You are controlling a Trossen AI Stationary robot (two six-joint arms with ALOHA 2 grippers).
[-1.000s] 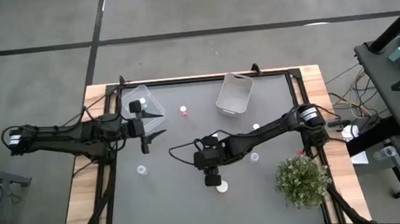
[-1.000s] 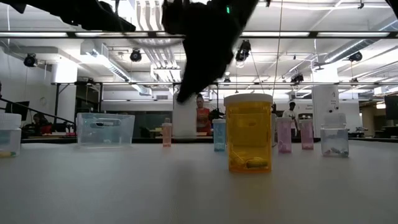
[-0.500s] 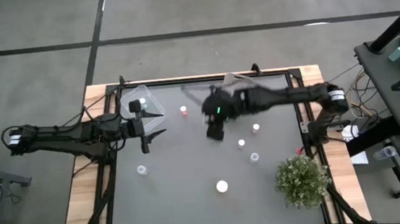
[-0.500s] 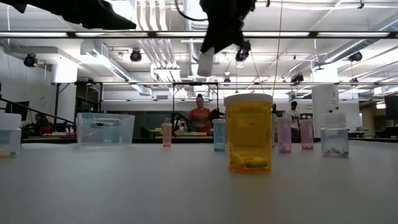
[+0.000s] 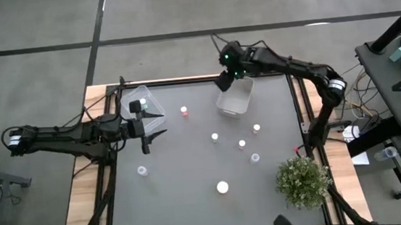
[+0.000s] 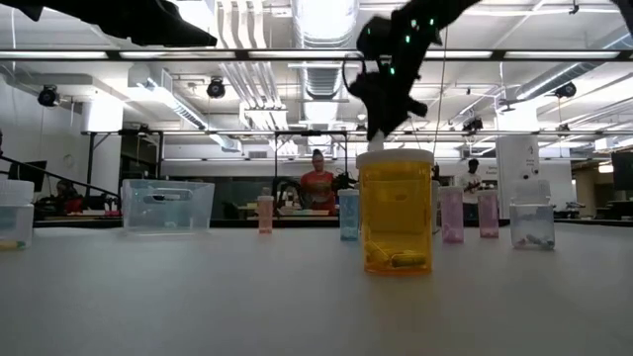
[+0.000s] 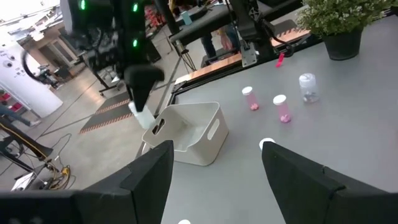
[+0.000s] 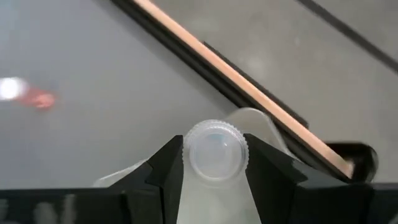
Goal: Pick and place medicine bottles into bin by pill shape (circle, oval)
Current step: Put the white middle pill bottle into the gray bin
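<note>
My right gripper [image 5: 225, 79] is shut on a small white bottle [image 8: 215, 151], high over the far-left corner of the white bin [image 5: 235, 95]; it also shows in the left wrist view [image 7: 140, 102] and the low view [image 6: 381, 117]. My left gripper [image 5: 156, 125] is open and empty beside the clear bin [image 5: 141, 103]. A red bottle [image 5: 184, 112], several white-capped bottles [image 5: 242, 144] and a wider white one [image 5: 223, 188] stand on the dark mat. An amber bottle [image 6: 396, 211] stands close to the low camera. My right gripper pinches the white bottle's sides [image 8: 186, 163] between its two fingers, with the ribbed cap [image 8: 215, 149] facing back toward the wrist. The fingers point down from above. The bottle's lower end [image 7: 143, 118] sticks out below the fingertips, lifted clear above the bin's rim.
A bushy green plant [image 5: 302, 180] stands at the near right corner. The clear bin holds a white-capped bottle [image 5: 135, 105]. A lone white bottle [image 5: 142, 171] stands near left. People show in the room beyond the table in the low view.
My right gripper has risen from the mat's middle and swung toward the far edge, carrying the white bottle from low over the table to high over the white bin's far-left corner. The left arm has kept still.
</note>
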